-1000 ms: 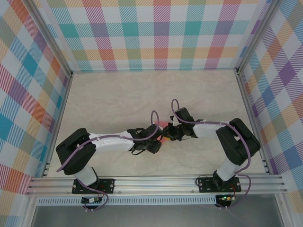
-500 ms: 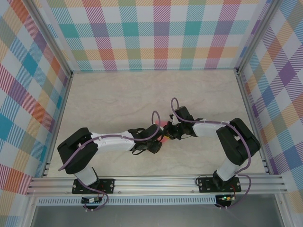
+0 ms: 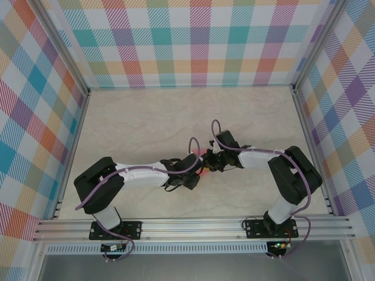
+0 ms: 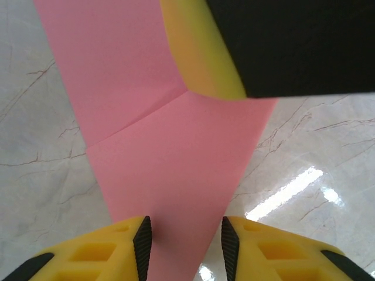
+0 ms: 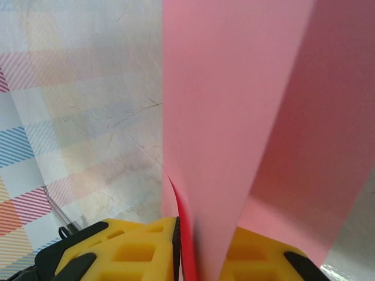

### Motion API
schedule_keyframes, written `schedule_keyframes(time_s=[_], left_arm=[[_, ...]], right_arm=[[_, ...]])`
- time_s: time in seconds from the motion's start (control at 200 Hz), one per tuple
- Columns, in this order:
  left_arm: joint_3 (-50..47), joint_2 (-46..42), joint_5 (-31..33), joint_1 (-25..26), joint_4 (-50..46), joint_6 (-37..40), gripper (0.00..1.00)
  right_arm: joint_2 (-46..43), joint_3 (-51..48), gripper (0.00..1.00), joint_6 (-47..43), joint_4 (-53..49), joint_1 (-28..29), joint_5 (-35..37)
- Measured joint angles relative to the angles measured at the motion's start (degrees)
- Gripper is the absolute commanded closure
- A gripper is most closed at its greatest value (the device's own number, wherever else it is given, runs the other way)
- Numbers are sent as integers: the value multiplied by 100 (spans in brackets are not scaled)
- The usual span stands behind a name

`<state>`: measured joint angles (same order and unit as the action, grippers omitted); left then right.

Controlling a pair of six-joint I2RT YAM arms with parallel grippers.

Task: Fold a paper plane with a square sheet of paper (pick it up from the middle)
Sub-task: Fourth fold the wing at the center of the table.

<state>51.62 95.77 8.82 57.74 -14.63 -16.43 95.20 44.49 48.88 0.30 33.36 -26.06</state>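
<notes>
The salmon-pink sheet of paper [image 3: 201, 157] is folded and creased, and it lies on the table between the two arms. My right gripper [image 5: 202, 246] is shut on its folded layers, which rise straight up from the jaws as the paper [image 5: 234, 117]. My left gripper [image 4: 186, 234] is open. The narrowing end of the paper [image 4: 164, 164] passes between its pads, close to the left pad with a gap on the right side. A yellow-and-black right finger [image 4: 205, 52] presses on the sheet at the top. From above, the left gripper [image 3: 196, 172] and right gripper [image 3: 206, 164] meet mid-table.
The marble-pattern table [image 3: 146, 123] stretches away behind the grippers. Checked walls [image 3: 199, 41] and aluminium posts close in the back and both sides. The metal rail [image 3: 193, 225] with the arm bases runs along the near edge.
The left arm has edged slightly to the right towards the paper. The right arm and the paper have kept their place.
</notes>
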Motion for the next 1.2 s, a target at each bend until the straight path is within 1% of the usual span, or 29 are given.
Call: schedule_keyframes(time_s=[0.055,0.15,0.315,0.58,0.645,0.815,0.93,1.07,1.2], left_arm=[[7,37,28,0,-2,9,68],[9,66,37,0,-15,33,70],[7,66,116,0,-13,39,78],[7,66,238,0,-7,46,85],[7,66,249,0,-2,61,91],[7,63,234,0,-2,103,99],[7,39,107,-15,4,87,100],[-72,-146,-341,-173,173,74,100],[-232,-278,-922,-387,437,50,100]], right_arm=[[0,0,82,0,2,0,0],[0,0,82,0,-7,0,0],[2,0,82,-2,-17,-7,0],[0,0,82,-7,-83,-33,2],[0,0,82,-15,-120,-33,2],[-31,0,72,-68,-203,-33,31],[-269,-4,64,-177,-417,-33,175],[-752,-83,54,-319,-695,-92,352],[-1279,-229,51,-398,-881,-131,468]])
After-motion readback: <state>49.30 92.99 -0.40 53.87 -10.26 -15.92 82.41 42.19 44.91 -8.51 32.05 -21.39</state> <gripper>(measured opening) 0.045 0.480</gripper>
